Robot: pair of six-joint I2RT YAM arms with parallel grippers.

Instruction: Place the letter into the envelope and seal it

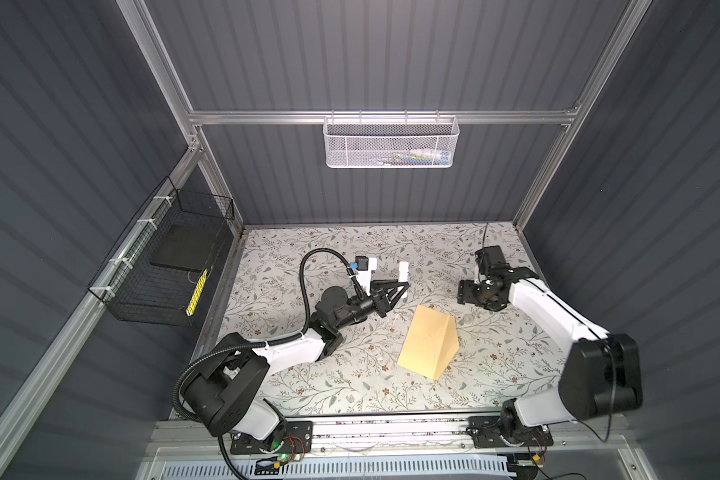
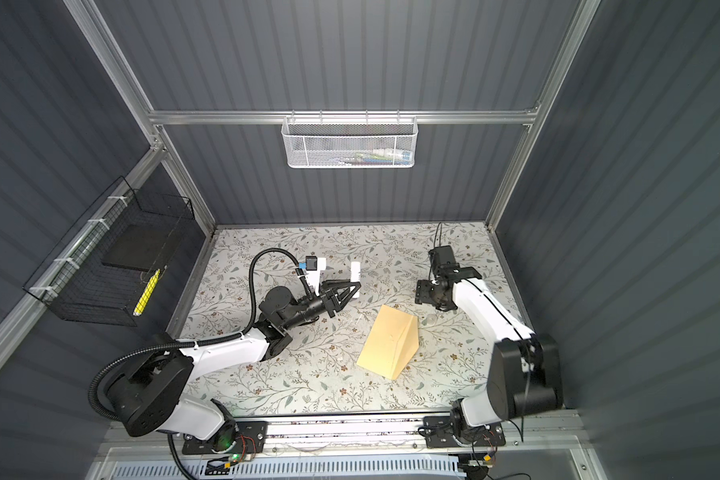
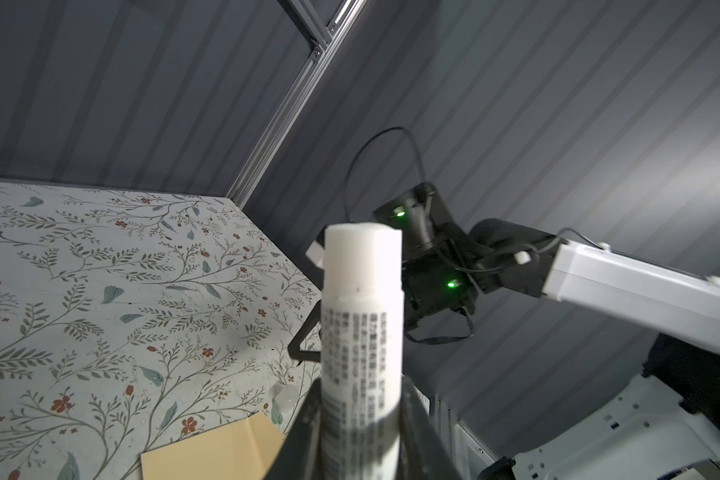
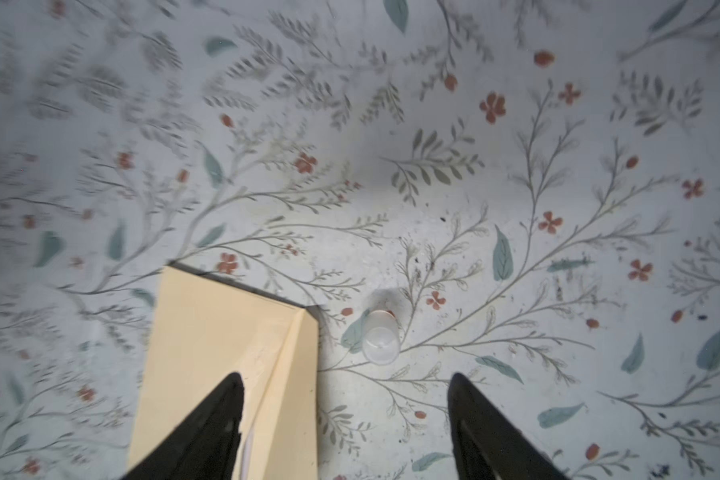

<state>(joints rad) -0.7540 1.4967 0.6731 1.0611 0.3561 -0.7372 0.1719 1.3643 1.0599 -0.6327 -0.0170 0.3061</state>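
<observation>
1. In both top views a floral table (image 1: 308, 386) (image 2: 267, 386) fills the lower middle of the frame, boxed in by dark grey ribbed walls (image 1: 371, 54). A white mesh basket (image 1: 391, 143) hangs on the back rail and a black wire basket (image 1: 163, 266) at the left. The envelope (image 1: 422, 340) (image 2: 385, 343) lies right of centre, with its flap on its right side.
2. Left wrist view: the left gripper (image 3: 358, 411) clamps a white printed tube (image 3: 362, 291) above the table. A corner of the envelope shows below.
3. Right wrist view: the right gripper (image 4: 346, 378) is spread wide and holds nothing, above the envelope's flap side. A small clear cap (image 4: 381, 338) lies just beside the envelope.
</observation>
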